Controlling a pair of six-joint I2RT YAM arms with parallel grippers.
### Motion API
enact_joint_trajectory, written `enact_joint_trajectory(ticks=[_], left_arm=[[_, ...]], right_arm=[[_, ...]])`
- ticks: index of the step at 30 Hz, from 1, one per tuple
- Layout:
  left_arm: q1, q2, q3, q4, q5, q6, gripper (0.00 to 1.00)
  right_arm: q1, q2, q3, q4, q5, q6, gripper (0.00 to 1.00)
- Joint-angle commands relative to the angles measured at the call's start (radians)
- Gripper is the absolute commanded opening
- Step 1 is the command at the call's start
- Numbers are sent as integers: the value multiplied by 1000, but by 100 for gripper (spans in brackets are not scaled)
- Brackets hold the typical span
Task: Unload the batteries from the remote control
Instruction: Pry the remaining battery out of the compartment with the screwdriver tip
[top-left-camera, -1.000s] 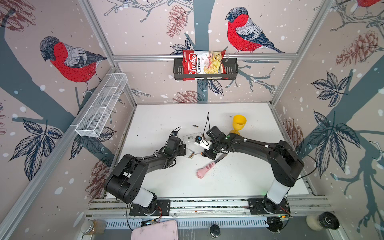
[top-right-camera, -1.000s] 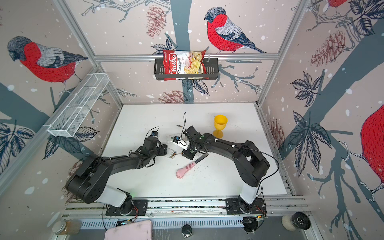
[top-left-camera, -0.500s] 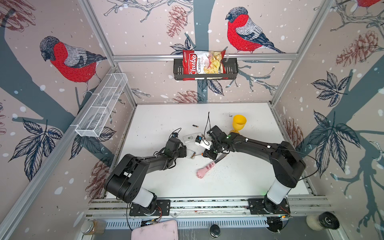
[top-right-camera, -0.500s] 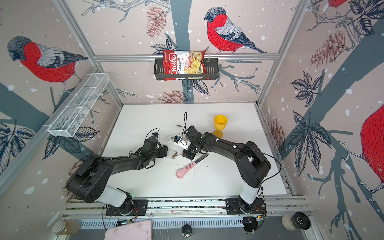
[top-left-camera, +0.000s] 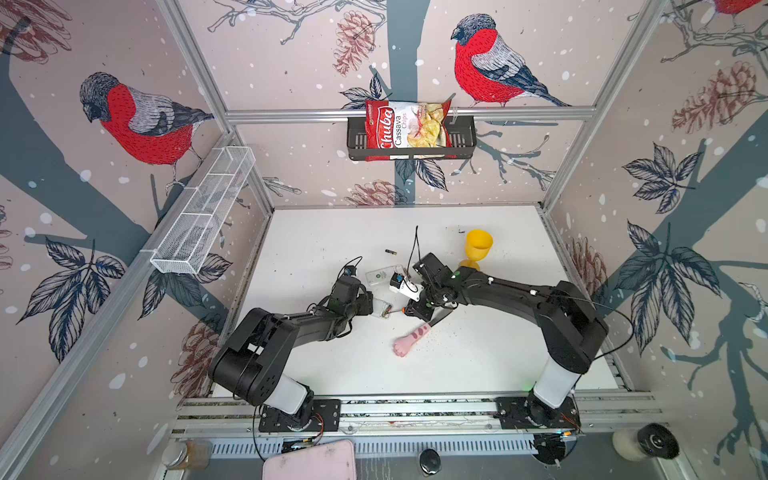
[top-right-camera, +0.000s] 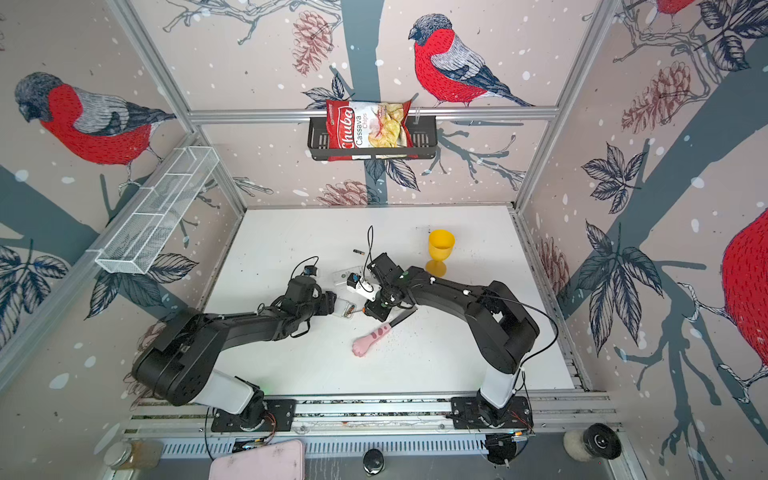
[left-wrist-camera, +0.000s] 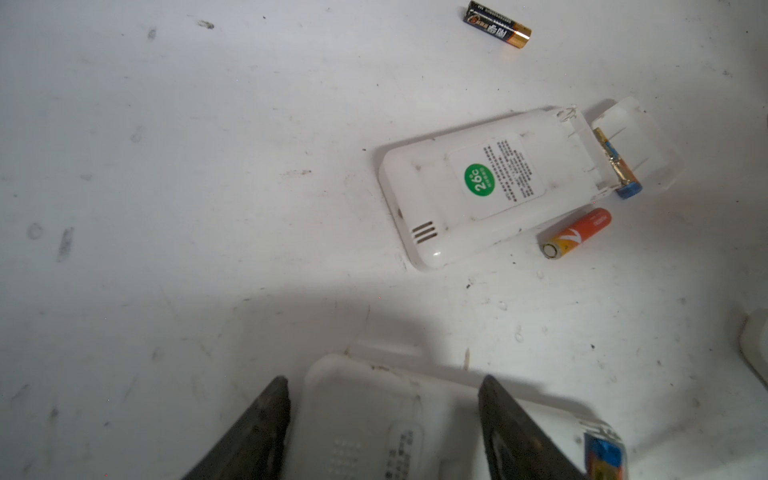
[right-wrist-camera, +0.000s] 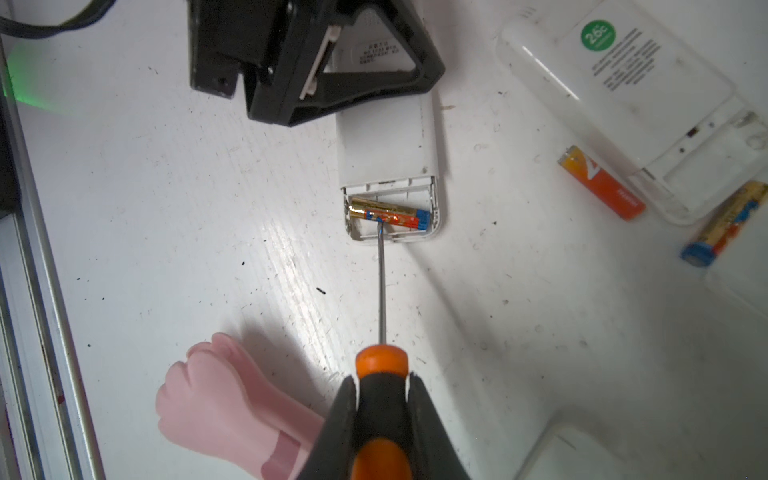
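Right gripper (right-wrist-camera: 382, 399) clamps the screwdriver (right-wrist-camera: 381, 291), tip on the battery (right-wrist-camera: 388, 215); left gripper (left-wrist-camera: 382, 415) straddles the remote (right-wrist-camera: 388, 137).

The scuffed white table (top-left-camera: 332, 232) carries two remotes, loose batteries (top-left-camera: 390, 252), a yellow goblet (top-left-camera: 478, 248).

"Chuba Cassava Chips" on the red snack bag (top-left-camera: 407, 129), green "26c" sticker on a white remote (left-wrist-camera: 486, 187)

The remote control (right-wrist-camera: 388, 137) housing is smooth white plastic. The screwdriver (right-wrist-camera: 381, 291) shaft is bare metal. The table (right-wrist-camera: 166, 208) is scuffed matt white.
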Motion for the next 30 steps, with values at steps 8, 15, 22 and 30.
enact_joint_trajectory(ticks=[8, 15, 22, 30], left_arm=[[-1, 18, 1, 9, 92, -16, 70], [0, 15, 3, 8, 95, -17, 69], [0, 17, 0, 8, 94, -17, 69], [0, 17, -8, 14, 95, -18, 69]], right_arm=[[-28, 6, -4, 52, -46, 15, 0], [-57, -15, -25, 106, -117, 21, 0], [-65, 0, -33, 122, -116, 25, 0], [-99, -13, -31, 149, -113, 41, 0]])
